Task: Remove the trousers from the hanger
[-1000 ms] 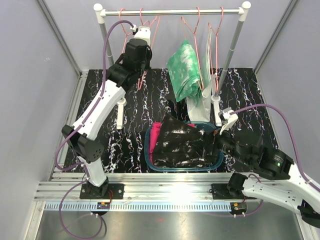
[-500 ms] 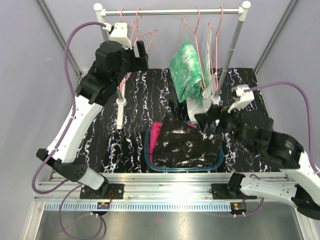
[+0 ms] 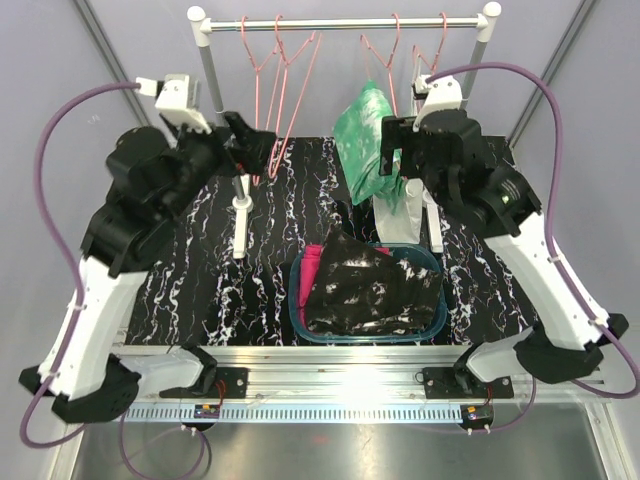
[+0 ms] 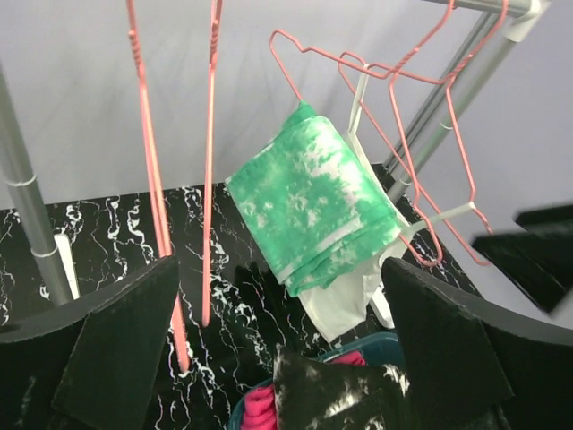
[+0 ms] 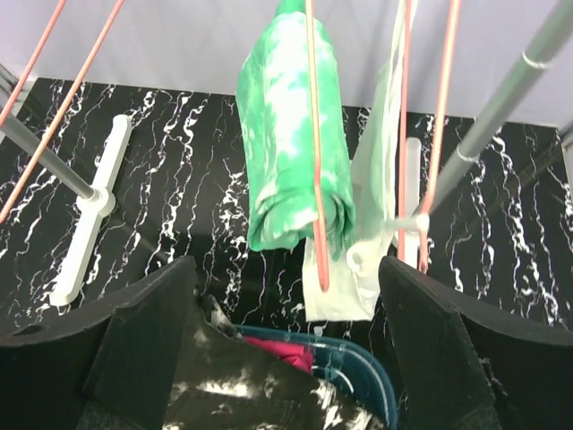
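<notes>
At upper left of the overhead view, left gripper (image 3: 258, 142) raised above the black, white-veined marbled tabletop (image 3: 300, 215), jaws spread wide with nothing between them. Just right of it, empty pink wire hangers (image 3: 278, 90) hooked on the grey-railed, white-capped clothes rack (image 3: 340, 22). Lower centre, teal plastic oval basket (image 3: 296, 310) on the tabletop, with plain magenta soft trousers (image 3: 311, 268) bunched against its left wall and black soft trousers with white splashes (image 3: 365, 290) heaped over most of the rest. Above the basket and right of centre, green-and-white tie-dye trousers (image 3: 362, 140) folded over another pink wire hanger (image 5: 314, 179) on the rail, clear of the tabletop. Pale whitish cloth (image 3: 400, 215) hanging just below and to the right, unclear whether part of the same garment. Immediately right of the tie-dye trousers, right gripper (image 3: 393, 148) level with the fold, jaws parted wide and empty, close beside the fabric with no grip on it. Seen from its wrist camera, green cloth hanging ahead between the two black finger pads (image 5: 134, 349).
</notes>
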`<state>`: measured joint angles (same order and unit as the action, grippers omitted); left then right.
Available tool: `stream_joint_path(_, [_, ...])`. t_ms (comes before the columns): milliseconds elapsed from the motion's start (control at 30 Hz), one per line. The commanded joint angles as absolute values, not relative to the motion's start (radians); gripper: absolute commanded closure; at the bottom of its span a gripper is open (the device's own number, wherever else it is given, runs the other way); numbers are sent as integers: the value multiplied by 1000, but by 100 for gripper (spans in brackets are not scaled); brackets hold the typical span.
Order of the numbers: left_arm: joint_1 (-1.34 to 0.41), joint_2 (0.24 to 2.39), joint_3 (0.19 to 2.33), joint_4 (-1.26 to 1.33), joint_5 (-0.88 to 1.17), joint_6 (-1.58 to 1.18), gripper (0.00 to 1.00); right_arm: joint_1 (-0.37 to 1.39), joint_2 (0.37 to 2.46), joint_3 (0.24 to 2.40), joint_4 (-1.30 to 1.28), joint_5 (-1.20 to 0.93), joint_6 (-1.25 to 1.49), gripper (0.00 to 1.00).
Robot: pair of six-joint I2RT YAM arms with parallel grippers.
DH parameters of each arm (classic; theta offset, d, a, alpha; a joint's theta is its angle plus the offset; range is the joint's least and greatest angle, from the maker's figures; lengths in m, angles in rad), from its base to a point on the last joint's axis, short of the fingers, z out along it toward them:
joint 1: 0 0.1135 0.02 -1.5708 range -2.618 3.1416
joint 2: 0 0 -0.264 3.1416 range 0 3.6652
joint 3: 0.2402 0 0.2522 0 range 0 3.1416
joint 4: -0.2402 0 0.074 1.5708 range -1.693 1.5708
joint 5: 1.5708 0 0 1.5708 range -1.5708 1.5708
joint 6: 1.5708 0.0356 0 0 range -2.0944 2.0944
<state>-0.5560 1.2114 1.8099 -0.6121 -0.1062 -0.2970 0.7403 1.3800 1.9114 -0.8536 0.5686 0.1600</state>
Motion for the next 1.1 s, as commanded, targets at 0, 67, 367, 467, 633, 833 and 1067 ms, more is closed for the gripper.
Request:
stream_joint_path(0, [-551, 1089, 1740, -598, -63, -305, 1, 677, 1422, 2006, -858, 428, 84, 11])
stream_joint_path(67, [-551, 1019, 1679, -604, -63, -298, 1, 621, 1454, 2014, -839, 375, 72, 13])
stream_joint_path(367, [-551, 729, 1382, -563, -192, -288, 1, 477, 1606, 2107, -781, 175, 37, 32])
stream_joint_path(467, [-551, 681, 1341, -597, -225, -278, 1, 463, 1661, 2140, -779, 176, 23, 41])
stream_joint_path(633, [-551, 649, 1282, -632, -244, -268, 1, 439, 1706, 2137, -730, 196, 21, 50])
stream_joint_path(833, [-551, 637, 1230, -661, -252, -262, 1, 436, 1739, 2129, -677, 132, 29, 72])
stream_joint_path(1067, [-552, 640, 1204, -669, -212, -264, 1, 436, 1770, 2137, -678, 110, 22, 100])
